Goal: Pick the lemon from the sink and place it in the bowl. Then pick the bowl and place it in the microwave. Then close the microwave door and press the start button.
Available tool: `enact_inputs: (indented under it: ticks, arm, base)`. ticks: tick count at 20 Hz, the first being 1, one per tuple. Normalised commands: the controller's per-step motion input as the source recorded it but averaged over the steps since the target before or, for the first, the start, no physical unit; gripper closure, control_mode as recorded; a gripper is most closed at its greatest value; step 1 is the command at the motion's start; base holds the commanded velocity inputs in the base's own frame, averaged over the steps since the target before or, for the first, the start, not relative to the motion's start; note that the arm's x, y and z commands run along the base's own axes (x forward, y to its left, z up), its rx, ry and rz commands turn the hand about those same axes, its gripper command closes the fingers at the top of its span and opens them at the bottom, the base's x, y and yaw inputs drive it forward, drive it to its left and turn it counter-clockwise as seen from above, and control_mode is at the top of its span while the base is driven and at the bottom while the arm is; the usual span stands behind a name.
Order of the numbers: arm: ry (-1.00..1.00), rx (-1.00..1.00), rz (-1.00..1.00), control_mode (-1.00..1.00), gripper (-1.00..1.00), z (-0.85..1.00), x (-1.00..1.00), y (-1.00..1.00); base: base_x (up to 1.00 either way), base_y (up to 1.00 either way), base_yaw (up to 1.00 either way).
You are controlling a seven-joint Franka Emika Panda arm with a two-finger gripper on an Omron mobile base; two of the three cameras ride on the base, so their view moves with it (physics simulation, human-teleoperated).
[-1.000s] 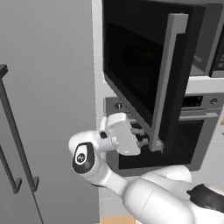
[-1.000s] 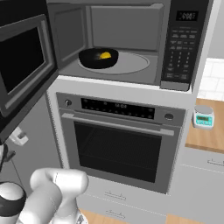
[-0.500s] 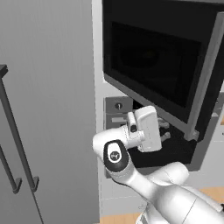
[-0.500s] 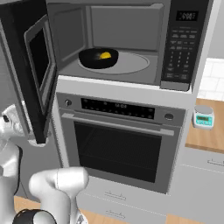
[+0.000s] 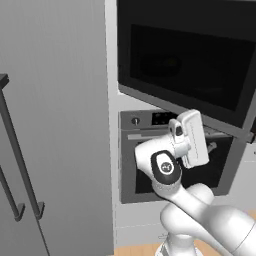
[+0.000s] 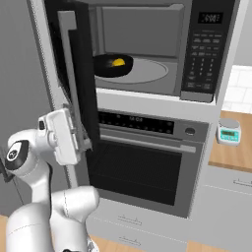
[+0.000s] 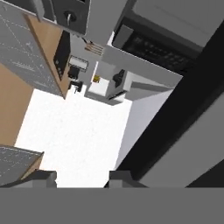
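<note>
The lemon (image 6: 118, 62) lies in the black bowl (image 6: 109, 68), which sits on the turntable inside the microwave (image 6: 147, 44). Its button panel (image 6: 204, 49) is at the right. The microwave door (image 6: 78, 83) stands about half shut, seen edge-on in the right base view and from its dark outer face (image 5: 190, 65) in the left base view. My gripper (image 6: 84, 143) is at the door's lower edge, on its outer side (image 5: 210, 146). In the hand view the gripper (image 7: 81, 179) is open with nothing between the fingers, and the black door (image 7: 188, 131) runs along the right fingertip (image 7: 120, 177).
An oven (image 6: 142, 167) with a bar handle sits right under the microwave. A tall grey cabinet front with dark vertical handles (image 5: 20, 160) fills the left. A small scale (image 6: 229, 132) stands on the wooden counter (image 6: 231, 160) at the right.
The microwave door has swung from wide open to about half shut. My hand has moved along with its lower edge, towards the oven.
</note>
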Motion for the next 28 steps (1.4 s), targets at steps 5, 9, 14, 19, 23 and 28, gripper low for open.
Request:
enact_inputs:
  ticks: [5, 9, 14, 19, 23, 28]
  arm:
    - [0.45, 0.00, 0.01, -1.00, -1.00, 1.00, 0.56, -0.06]
    - [0.50, -0.01, 0.00, -1.00, -1.00, 1.00, 0.61, 0.00]
    - [0.50, -0.01, 0.00, -1.00, -1.00, 1.00, 0.66, 0.00]
    - [0.46, -0.01, 0.01, -1.00, -1.00, 0.88, 0.76, 0.00]
    - [0.46, 0.00, 0.06, -1.00, -1.00, 0.59, 0.88, 0.00]
    - [0.39, 0.00, 0.12, -1.00, -1.00, 0.15, 0.81, -0.05]
  base:
    - [0.00, 0.00, 0.00]
    - [0.00, 0.00, 0.00]
    - [0.00, 0.00, 0.00]
    - [0.00, 0.00, 0.00]
    - [0.00, 0.00, 0.00]
    - [0.00, 0.00, 0.00]
